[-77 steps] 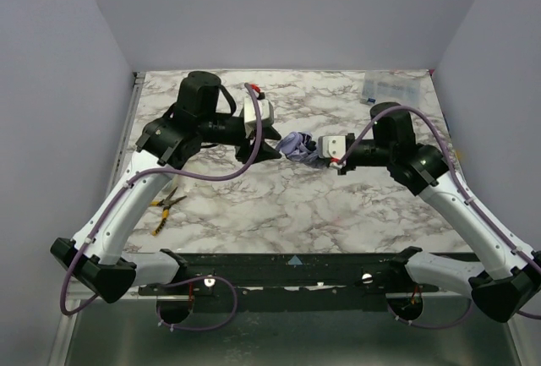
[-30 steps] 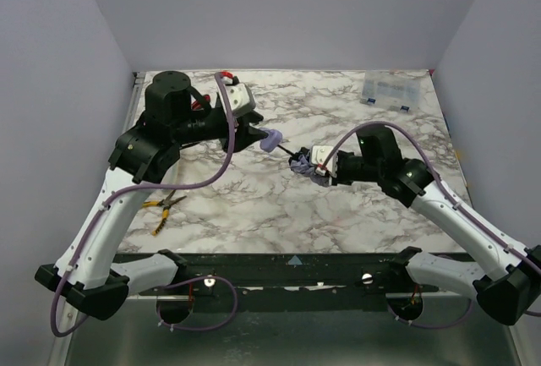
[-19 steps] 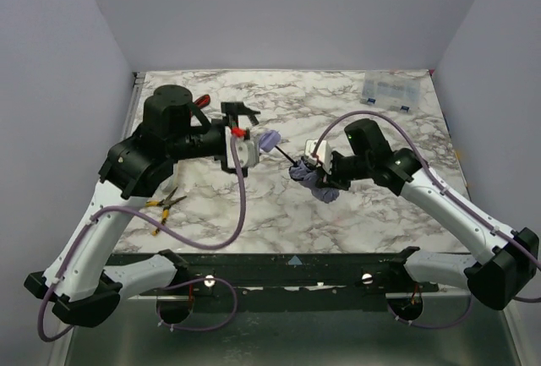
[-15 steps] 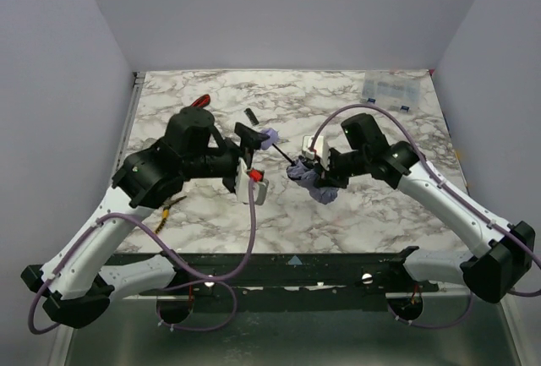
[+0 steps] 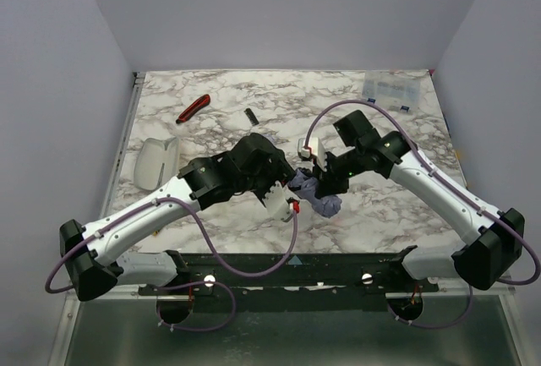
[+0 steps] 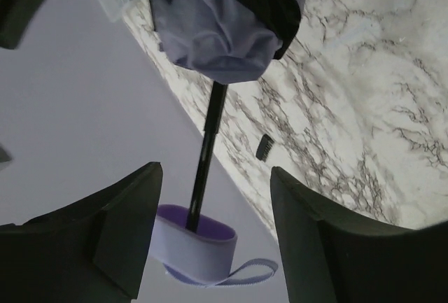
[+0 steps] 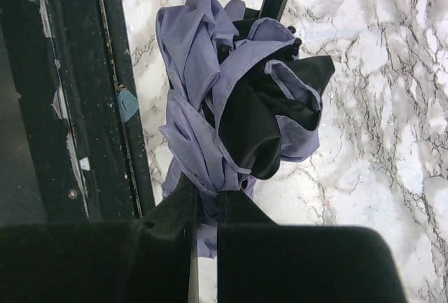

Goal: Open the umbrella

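Note:
The umbrella (image 5: 319,203) is a folded bundle of pale lavender fabric with black lining, held above the marble table's near middle. My right gripper (image 5: 326,182) is shut on a bunch of that fabric (image 7: 199,142), its fingertips (image 7: 183,194) pinching the gathered cloth. In the left wrist view the thin black shaft (image 6: 208,135) runs from the canopy (image 6: 224,23) to the small lavender handle (image 6: 196,250) with its loop strap. My left gripper (image 6: 217,177) stands open, with the handle between its fingers (image 6: 308,233). The left gripper (image 5: 286,187) is just left of the bundle.
A red-handled tool (image 5: 193,108) and a small black piece (image 5: 250,116) lie at the back left. A clear plastic box (image 5: 390,89) sits at the back right. A pale curved object (image 5: 156,161) rests near the left edge. The black front rail (image 7: 77,93) runs beside the umbrella.
My left gripper let go of the handle, opened, and swung down to the near middle, around the handle. The right arm carried the umbrella bundle nearer the front edge.

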Tool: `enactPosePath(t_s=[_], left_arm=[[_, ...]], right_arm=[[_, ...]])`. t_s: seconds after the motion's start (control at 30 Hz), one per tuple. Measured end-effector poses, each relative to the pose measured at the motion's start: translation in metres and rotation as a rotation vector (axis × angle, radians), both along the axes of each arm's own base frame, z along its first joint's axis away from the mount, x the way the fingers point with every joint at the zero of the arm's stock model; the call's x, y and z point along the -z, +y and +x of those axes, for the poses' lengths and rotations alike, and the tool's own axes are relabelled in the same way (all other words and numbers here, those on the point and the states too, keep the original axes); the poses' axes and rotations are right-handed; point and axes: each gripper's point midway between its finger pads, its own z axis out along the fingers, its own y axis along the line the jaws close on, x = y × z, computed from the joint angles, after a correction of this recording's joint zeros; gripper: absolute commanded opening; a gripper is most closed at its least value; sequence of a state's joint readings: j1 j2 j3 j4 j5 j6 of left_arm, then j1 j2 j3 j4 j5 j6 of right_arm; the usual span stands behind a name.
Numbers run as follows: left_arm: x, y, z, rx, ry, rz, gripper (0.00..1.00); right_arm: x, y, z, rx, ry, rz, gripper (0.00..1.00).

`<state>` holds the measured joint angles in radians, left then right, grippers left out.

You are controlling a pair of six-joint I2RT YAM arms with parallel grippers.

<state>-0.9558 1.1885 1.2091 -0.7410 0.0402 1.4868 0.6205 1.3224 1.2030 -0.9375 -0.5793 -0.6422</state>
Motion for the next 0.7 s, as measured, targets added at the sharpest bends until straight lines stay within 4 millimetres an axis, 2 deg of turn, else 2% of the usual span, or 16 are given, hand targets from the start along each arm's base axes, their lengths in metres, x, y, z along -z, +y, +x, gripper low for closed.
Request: enactPosePath(t_s=[0.13,0.27,0.47,0.7], left_arm=[[0.020,0.005,0.017,-0.045,-0.053,0.084,0.50],[0.015,0.007,0.027,-0.060,-0.105,0.088,0.37],[0.010,0.023,0.049,-0.121,-0.136,0.087,0.35],[0.013,0.045,0.068,-0.158,-0.153,0.089,0.37]], right_arm=[[-0.003,-0.001,-0.003,0.009,0.018,-0.004,0.00],[-0.004,-0.001,-0.003,0.011,0.021,-0.005,0.00],[-0.004,-0.001,0.002,0.020,-0.002,-0.008,0.00],[-0.008,0.003,0.014,0.023,-0.059,0.008,0.00]])
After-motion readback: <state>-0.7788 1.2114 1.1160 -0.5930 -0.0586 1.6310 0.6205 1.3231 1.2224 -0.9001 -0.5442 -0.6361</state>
